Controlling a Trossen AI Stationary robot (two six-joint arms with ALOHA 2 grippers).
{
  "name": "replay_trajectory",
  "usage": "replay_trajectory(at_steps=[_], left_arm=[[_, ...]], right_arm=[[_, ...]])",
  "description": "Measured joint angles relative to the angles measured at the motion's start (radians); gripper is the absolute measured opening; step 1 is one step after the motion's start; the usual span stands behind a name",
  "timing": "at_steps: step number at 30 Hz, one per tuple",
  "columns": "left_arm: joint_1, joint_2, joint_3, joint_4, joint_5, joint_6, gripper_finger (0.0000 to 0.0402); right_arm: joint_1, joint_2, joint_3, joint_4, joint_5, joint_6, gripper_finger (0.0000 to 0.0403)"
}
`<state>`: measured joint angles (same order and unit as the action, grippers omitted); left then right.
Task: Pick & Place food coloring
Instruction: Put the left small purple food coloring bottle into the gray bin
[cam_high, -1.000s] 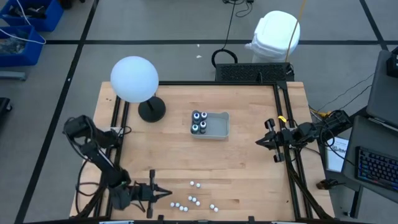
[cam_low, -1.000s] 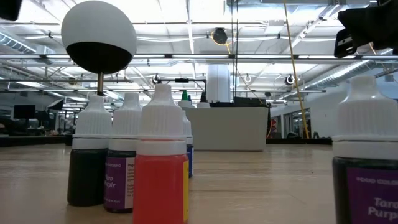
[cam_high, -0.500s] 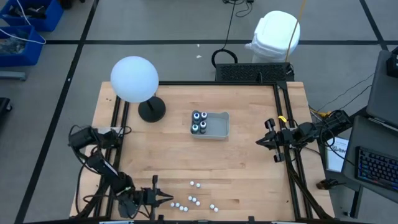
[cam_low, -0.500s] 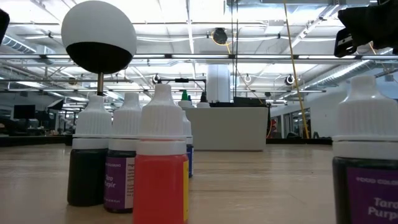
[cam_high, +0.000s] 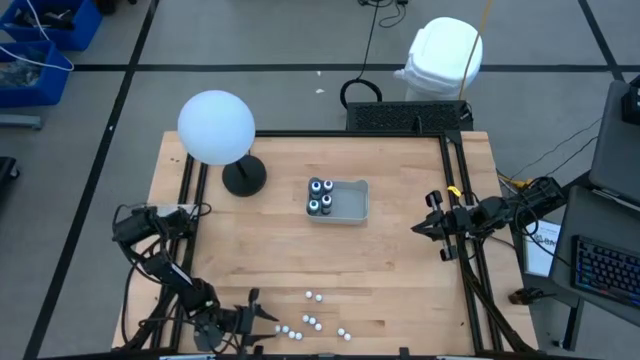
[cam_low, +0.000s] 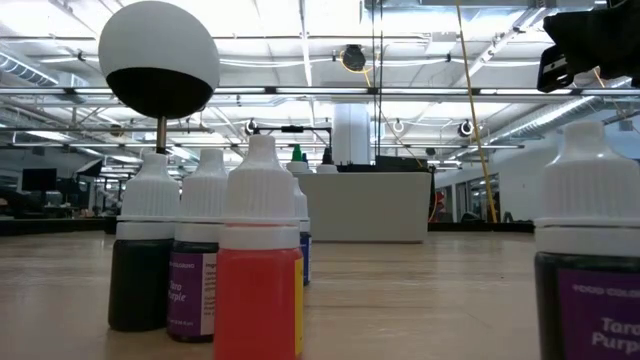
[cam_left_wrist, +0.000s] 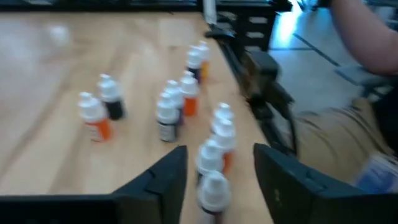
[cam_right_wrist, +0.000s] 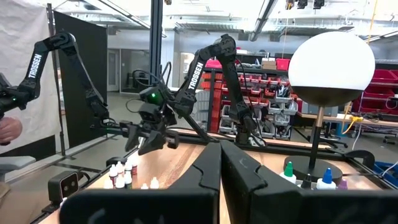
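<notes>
Your left gripper (cam_left_wrist: 214, 171) hovers, fingers spread, over the food coloring bottles (cam_high: 310, 322) clustered at the worktop's (cam_high: 400, 260) near edge; next, lower around one and pinch.

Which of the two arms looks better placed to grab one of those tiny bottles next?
The left. Its left gripper hangs open beside the loose food coloring bottles; the right gripper waits shut at the table's right side.
</notes>
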<state>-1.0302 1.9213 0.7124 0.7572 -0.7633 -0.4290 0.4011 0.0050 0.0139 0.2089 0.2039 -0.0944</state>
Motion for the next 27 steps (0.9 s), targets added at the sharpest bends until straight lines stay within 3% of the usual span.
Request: replay_trajectory(at_steps=[6,11,18,22,27], left_arm=[[0.0,0.0,0.0,-0.005,0.037,-0.028,0.0232],[0.011,0.0,0.0,-0.045,0.047,-0.113,0.0234],[0.048,-0.061,0.003,-0.128,0.153,-0.135,0.0234],[0.068,-0.154,0.063,-0.434,0.197,-0.204,0.0234],[0.115,-0.201,0.244,-0.903,0.314,-0.323,0.0234]], right_arm=[[0.0,0.0,0.0,0.0,0.0,0.0,0.0],[0.0,0.0,0.0,0.0,0.0,0.0,0.0],[0.0,0.0,0.0,-0.003,0.0,0.0,0.0],[0.0,0.0,0.0,-0.004,0.0,0.0,0.0],[0.0,0.0,0.0,-0.005,0.0,0.0,0.0]])
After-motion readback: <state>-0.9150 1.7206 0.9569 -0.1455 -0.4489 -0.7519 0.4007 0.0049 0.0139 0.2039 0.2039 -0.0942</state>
